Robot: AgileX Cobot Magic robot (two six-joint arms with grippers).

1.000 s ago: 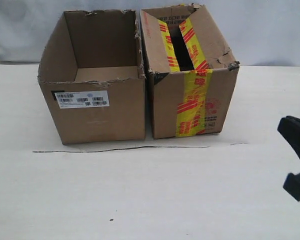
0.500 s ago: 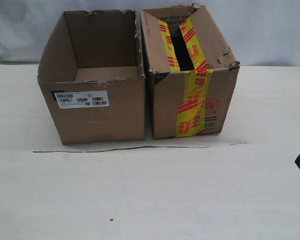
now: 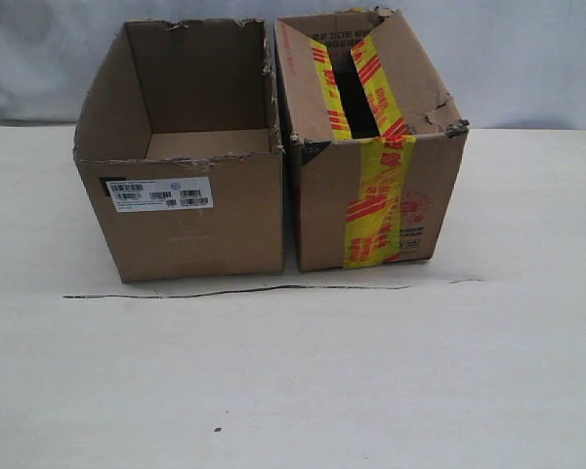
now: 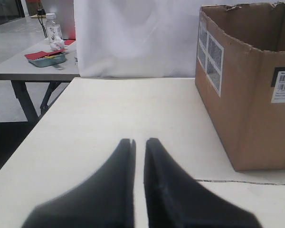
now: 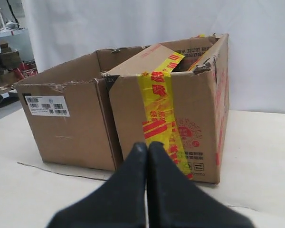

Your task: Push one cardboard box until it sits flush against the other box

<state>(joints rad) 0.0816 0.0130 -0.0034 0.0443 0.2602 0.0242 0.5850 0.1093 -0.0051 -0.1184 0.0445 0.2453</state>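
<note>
The cardboard box [image 3: 371,186] with yellow-and-red tape stands at the right, and its dented corner [image 3: 453,127] faces right. The other box [image 3: 181,200], plain brown with a white barcode label [image 3: 159,193], stands on its left. Their top edges meet and a thin dark gap shows lower down. My right gripper [image 5: 147,144] is shut and empty. It hovers low over the table in front of the taped box [image 5: 180,109], well short of it. My left gripper [image 4: 139,141] is shut but for a thin slit and holds nothing. The plain box [image 4: 247,95] is off to its side.
A dark seam [image 3: 234,291] runs across the white table in front of the boxes. In the left wrist view the table's side edge [image 4: 47,114] drops off. Beyond it stands another table with a bottle [image 4: 52,28] and a tray [image 4: 47,58]. A white backdrop hangs behind.
The right gripper has drawn back to the right, leaving only a dark sliver at the exterior view's edge. Neither box has moved.
</note>
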